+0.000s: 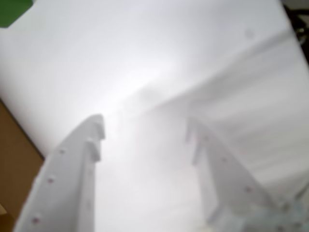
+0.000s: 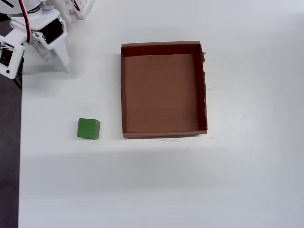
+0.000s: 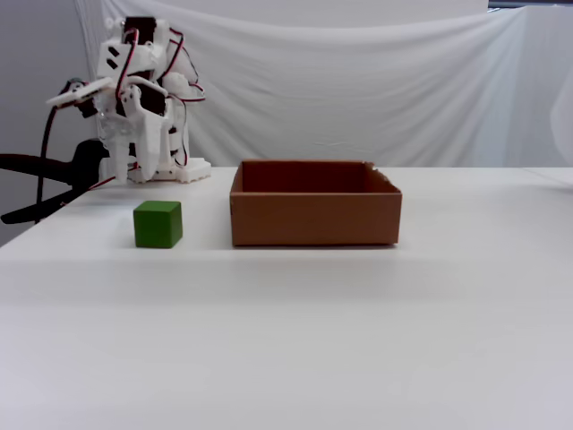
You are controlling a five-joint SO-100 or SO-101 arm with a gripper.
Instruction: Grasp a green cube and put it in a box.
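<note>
White plastic two-finger gripper hangs with its fingers spread and nothing between them; in the wrist view only bare white table shows in the gap. In the overhead view the folded white arm with its red and black wires sits in the upper left corner of the frame, well apart from everything else.

The small matte green cube rests on the table at the lower left of the overhead view, just beside the lower left corner of the shallow brown cardboard box but not touching it. From the fixed side view the cube stands left of the box, in front of the arm. The box looks empty, its right wall ragged.

I'd say the task is at its very start: the reach has yet to close on the cube. Next the arm needs to extend toward the cube, bring the fingers down either side of it, and close.

No brand, label or writing is readable anywhere
</note>
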